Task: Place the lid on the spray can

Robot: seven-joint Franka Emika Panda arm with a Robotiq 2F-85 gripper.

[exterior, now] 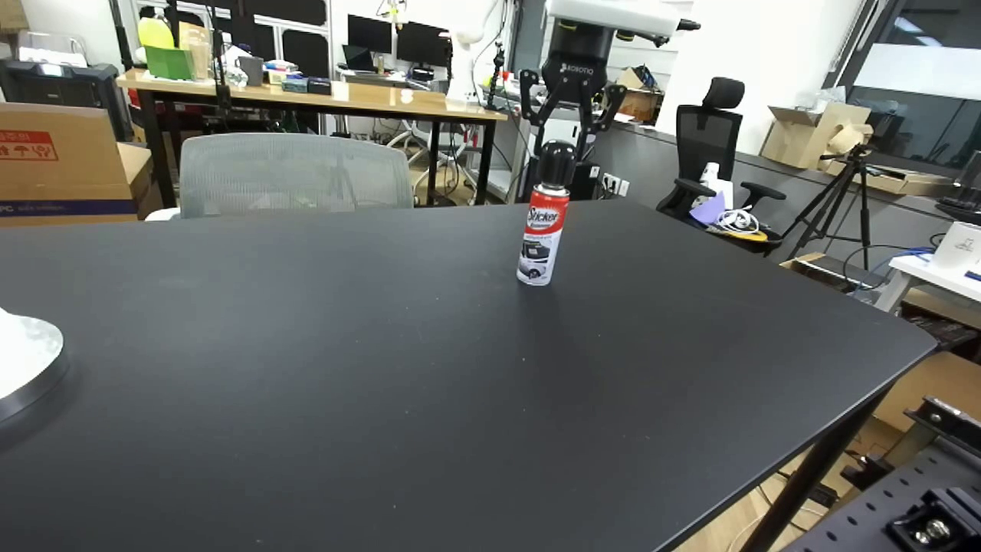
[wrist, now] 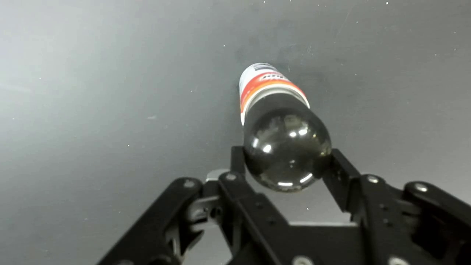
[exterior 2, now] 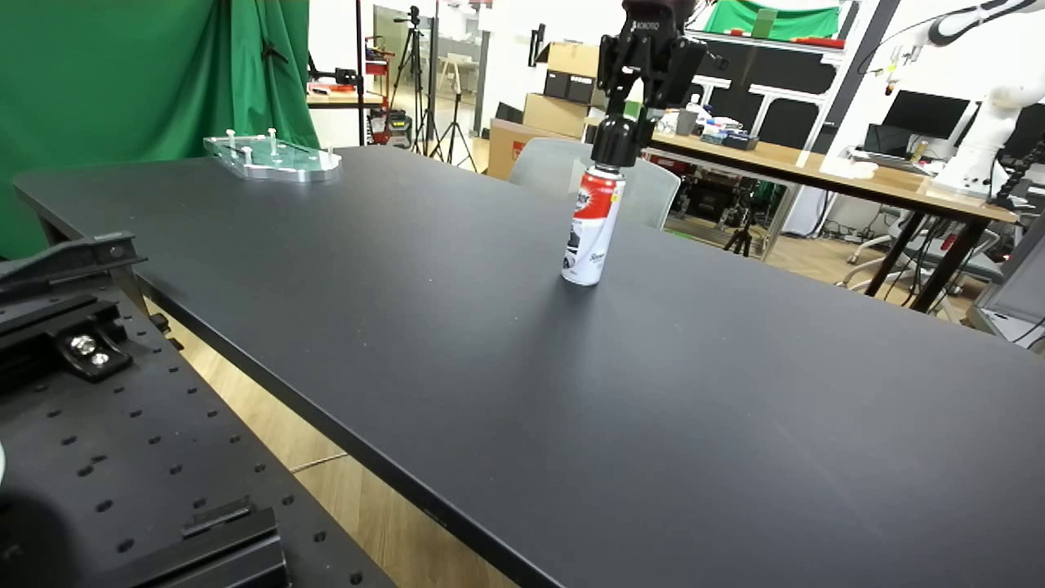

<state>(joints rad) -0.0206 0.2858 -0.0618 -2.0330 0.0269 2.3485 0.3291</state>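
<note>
The spray can (exterior: 542,241) stands on the dark table, white with a red band near its top. It also shows in an exterior view (exterior 2: 593,233) and, seen from above, in the wrist view (wrist: 254,86). It leans slightly in both exterior views; I cannot tell if this is real tilt. The black round lid (exterior: 557,163) covers the can's top, with a silver rim just below it; it also shows in the wrist view (wrist: 287,147). I cannot tell whether it is fully seated. My gripper (wrist: 287,160) has a finger against each side of the lid, from above.
The black table (exterior: 345,368) has an edge not far behind the can. A clear plate with white posts (exterior 2: 273,159) lies at the table's far end. A grey chair (exterior: 295,175) stands behind the table. A perforated black mounting plate (exterior 2: 147,441) adjoins the table's near side.
</note>
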